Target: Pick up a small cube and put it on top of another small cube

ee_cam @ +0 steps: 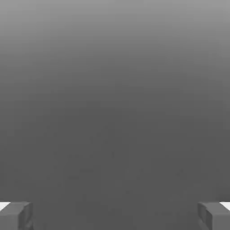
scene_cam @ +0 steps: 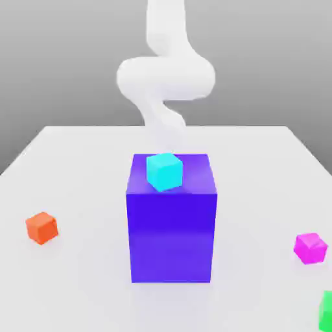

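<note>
Cubes unmarked — magenta small cube (scene_cam: 310, 248) alone on table (scene_cam: 78, 285).

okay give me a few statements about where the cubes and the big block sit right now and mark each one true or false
1. A cyan cube sits on top of the big blue-purple block. True.
2. The magenta cube rests on the orange cube. False: both lie on the table, far apart, the magenta one at the exterior view's right and the orange one at its left.
3. The tool holds a cube. False: its fingers stand wide apart with nothing between them.
4. A green cube lies at the exterior view's lower right edge, partly cut off. True.
5. The block stands upright on the table. True.
</note>
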Controlling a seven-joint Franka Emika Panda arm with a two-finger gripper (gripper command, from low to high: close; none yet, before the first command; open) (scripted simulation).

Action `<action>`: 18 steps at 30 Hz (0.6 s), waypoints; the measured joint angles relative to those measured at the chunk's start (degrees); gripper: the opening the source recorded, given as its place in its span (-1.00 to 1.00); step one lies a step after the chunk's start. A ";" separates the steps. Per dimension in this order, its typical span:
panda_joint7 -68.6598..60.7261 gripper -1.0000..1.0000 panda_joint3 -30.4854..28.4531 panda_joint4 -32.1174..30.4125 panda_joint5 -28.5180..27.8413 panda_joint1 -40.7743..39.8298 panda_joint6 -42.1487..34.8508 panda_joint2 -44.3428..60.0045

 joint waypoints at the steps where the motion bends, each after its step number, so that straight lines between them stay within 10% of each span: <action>1: -2.47 0.00 0.15 -0.66 0.42 1.69 1.10 2.26; 18: -38.01 0.00 8.52 -10.88 2.18 24.71 18.05 37.73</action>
